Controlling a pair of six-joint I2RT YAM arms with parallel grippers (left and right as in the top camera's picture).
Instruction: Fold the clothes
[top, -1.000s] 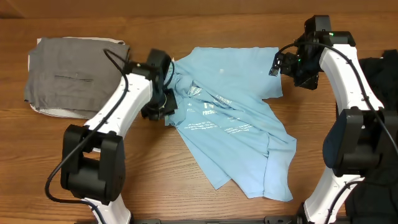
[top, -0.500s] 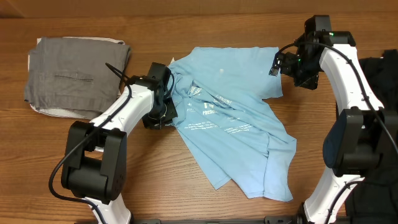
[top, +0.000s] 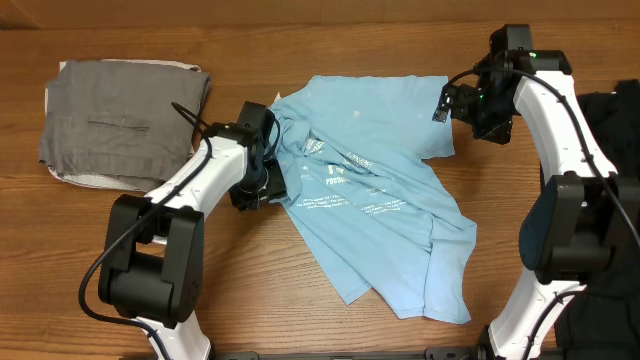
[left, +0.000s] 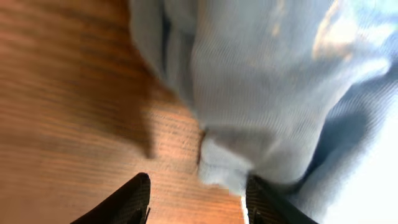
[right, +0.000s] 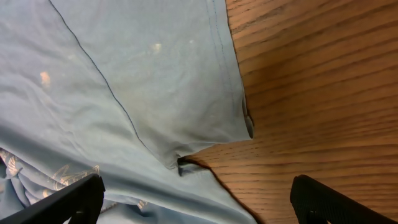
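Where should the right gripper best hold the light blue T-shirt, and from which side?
Probably the hemmed corner of the T-shirt under the open right gripper, approached from the wooden table side: there the edge lies flat and free, while the middle is crumpled and overlapped.

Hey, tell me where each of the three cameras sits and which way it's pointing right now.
Overhead: fixed above the table, looking straight down on the light blue T-shirt, a folded grey cloth and both arms.
Left wrist: on the left arm, looking along the left claw at the shirt's bunched edge on the wood; its two parted fingertips show.
Right wrist: on the right arm, looking down past the right claw at a hemmed shirt corner; its two wide-apart fingertips show.
Shared: all three see the T-shirt and table.
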